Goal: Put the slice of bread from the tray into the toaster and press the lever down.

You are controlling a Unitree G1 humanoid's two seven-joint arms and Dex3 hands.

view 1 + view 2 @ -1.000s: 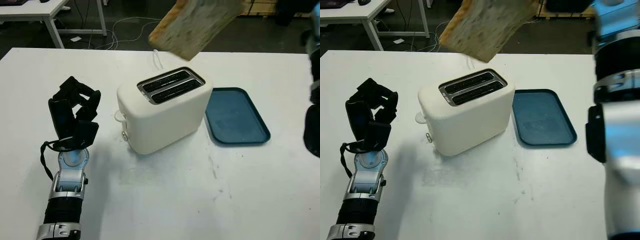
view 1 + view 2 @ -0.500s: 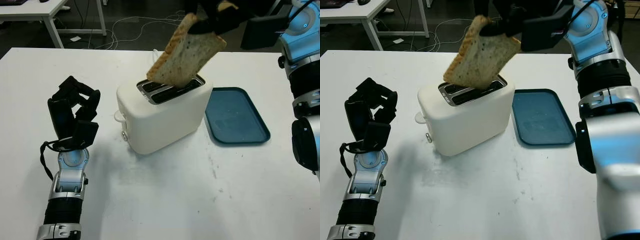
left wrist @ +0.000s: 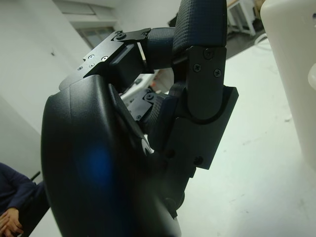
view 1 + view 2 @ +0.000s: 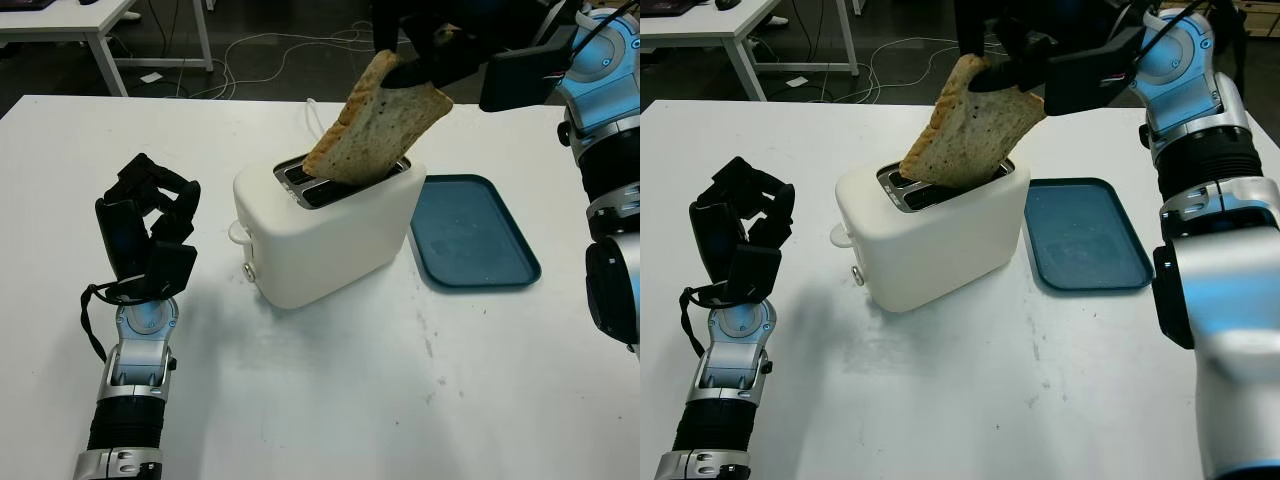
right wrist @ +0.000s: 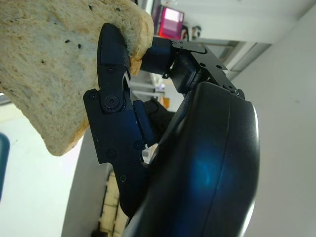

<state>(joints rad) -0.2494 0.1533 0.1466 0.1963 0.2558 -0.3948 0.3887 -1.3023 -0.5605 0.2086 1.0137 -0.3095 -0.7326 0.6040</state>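
Observation:
A speckled slice of bread (image 4: 375,125) hangs tilted over the white toaster (image 4: 325,220), its lower edge at the mouth of one of the two slots. My right hand (image 4: 425,45) is shut on the slice's upper corner, above the toaster. In the right wrist view a black finger (image 5: 111,103) presses against the bread (image 5: 54,69). The toaster's lever (image 4: 238,232) sticks out on its left end, with a small knob below it. My left hand (image 4: 148,230) is held upright above the table left of the toaster, fingers curled and holding nothing.
A blue tray (image 4: 470,235) lies just right of the toaster with nothing on it. The toaster's white cord runs off the back of the white table (image 4: 350,400). Another table and floor cables lie beyond the far edge. A person's sleeve and hand (image 3: 12,207) appear in the left wrist view.
My right hand has brought the bread down from high above the toaster until its lower edge reaches the slots. The left hand has stayed still.

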